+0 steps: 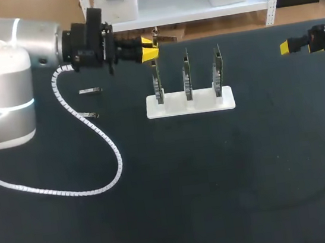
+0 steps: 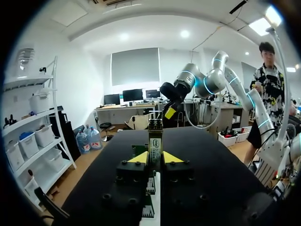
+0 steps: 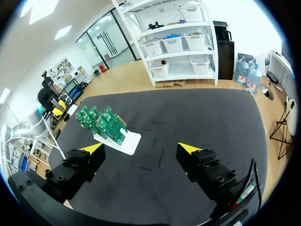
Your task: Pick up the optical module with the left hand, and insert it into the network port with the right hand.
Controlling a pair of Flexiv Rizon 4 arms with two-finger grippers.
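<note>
My left pincer is clamped on the slim metal optical module, holding it in the air by the leftmost of three upright green circuit boards on their white plastic base. So the pick-up looks done. What's left, as I judge it, is the handover and the push into the network port (too small for me to make out). My right pincer hangs wide and empty, well apart, at the right edge of the black tabletop.
</note>
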